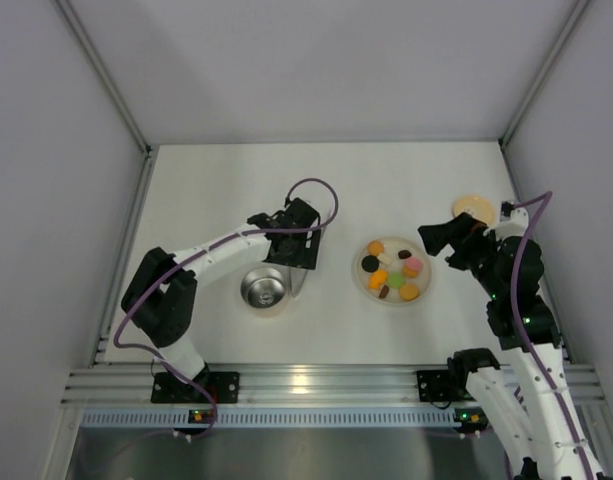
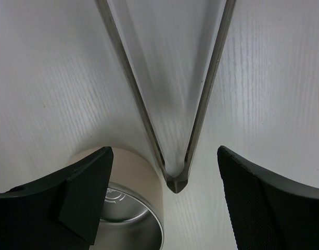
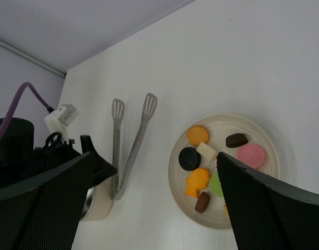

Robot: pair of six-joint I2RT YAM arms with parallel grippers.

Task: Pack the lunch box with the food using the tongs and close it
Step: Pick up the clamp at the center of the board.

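Tongs [image 2: 176,182] lie free inside the parted left tool [image 2: 164,169].

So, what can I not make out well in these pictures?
Left wrist view: tips of the tongs, cut off by the top edge.
Right wrist view: most of the lunch box, behind the left arm.
Right wrist view: some food on the plate, covered by a finger of the right hand.
Top view: the tongs, mostly under the left hand.

Pot [image 1: 265,288]: on table [image 1: 216,190], left of plate [image 3: 255,130].
Tongs [image 3: 130,146]: flat between pot and plate, hinge just beside pot.
Food [image 1: 393,279]: on plate.
Lid [image 1: 474,209]: behind plate, rightward.
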